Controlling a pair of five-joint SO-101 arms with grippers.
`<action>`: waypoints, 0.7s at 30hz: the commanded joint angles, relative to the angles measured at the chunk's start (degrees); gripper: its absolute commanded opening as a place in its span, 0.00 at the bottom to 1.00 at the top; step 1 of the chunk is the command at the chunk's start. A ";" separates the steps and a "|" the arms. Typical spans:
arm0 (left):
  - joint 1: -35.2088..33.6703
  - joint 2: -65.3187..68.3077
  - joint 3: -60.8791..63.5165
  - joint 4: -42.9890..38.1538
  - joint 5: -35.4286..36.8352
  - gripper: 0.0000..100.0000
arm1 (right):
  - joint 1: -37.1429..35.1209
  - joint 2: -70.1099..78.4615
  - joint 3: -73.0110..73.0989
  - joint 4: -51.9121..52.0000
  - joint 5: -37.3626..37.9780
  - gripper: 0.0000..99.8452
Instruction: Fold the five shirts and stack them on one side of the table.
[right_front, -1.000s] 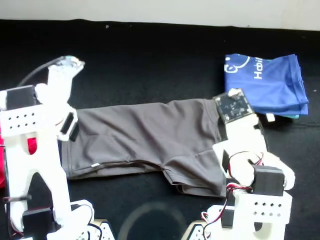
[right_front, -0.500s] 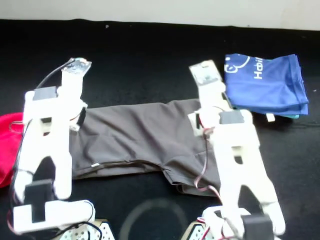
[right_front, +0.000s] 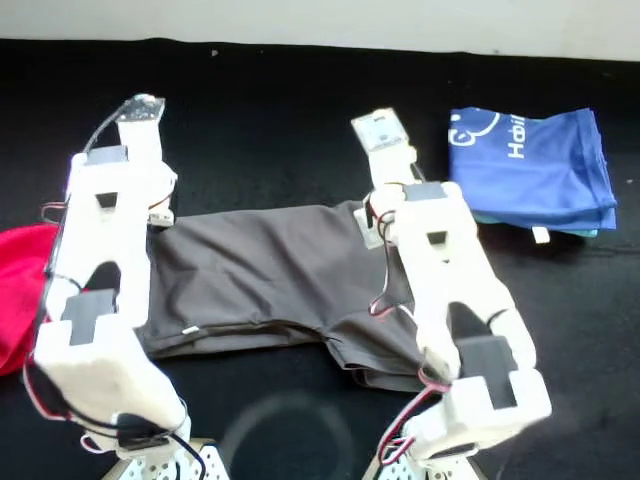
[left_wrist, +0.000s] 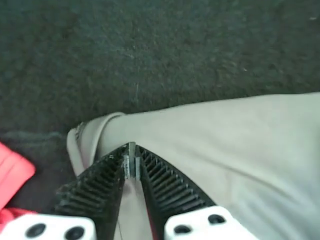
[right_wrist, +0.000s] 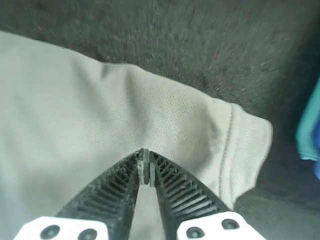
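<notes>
Left gripper (left_wrist: 131, 161): fingers pressed together, tips over the grey shirt (right_front: 270, 270) near one corner; whether cloth is caught cannot be told. Right gripper (right_wrist: 146, 170): fingers likewise closed, tips over the grey shirt near its collar. Grey shirt lies folded in half lengthwise on the black table (right_front: 300, 110). Folded blue shirt (right_front: 530, 170) sits off one end, red shirt (right_front: 18, 300) off the other.

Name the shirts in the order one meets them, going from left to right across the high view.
red shirt → grey shirt → blue shirt
</notes>
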 joint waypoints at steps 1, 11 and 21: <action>-3.47 4.53 -6.73 -0.62 0.70 0.01 | 1.27 4.70 -4.97 -0.84 -0.35 0.01; -9.63 17.36 -22.64 -0.35 0.44 0.01 | 7.87 13.23 -16.04 -0.84 -0.18 0.01; -6.55 24.22 -43.12 13.01 0.70 0.01 | 7.52 13.14 -18.33 1.71 -0.26 0.01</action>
